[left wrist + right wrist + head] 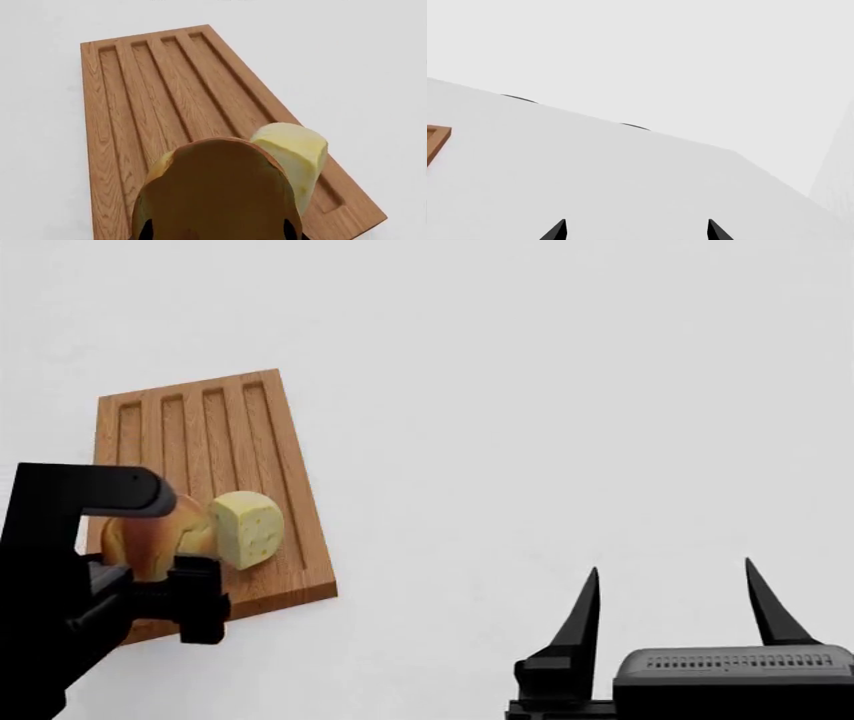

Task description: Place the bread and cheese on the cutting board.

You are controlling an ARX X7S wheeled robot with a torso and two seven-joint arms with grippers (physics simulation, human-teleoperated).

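Two foods sit at the near end of the cutting board.
Bread is clasped in the left gripper over the board's near end, cheese touching it; right gripper, well apart from the board, hangs spread and empty over the white table.

Bread left of cheese, touching, over cutting board near end.

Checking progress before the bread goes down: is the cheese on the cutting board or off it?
On it: the cheese rests on the cutting board.
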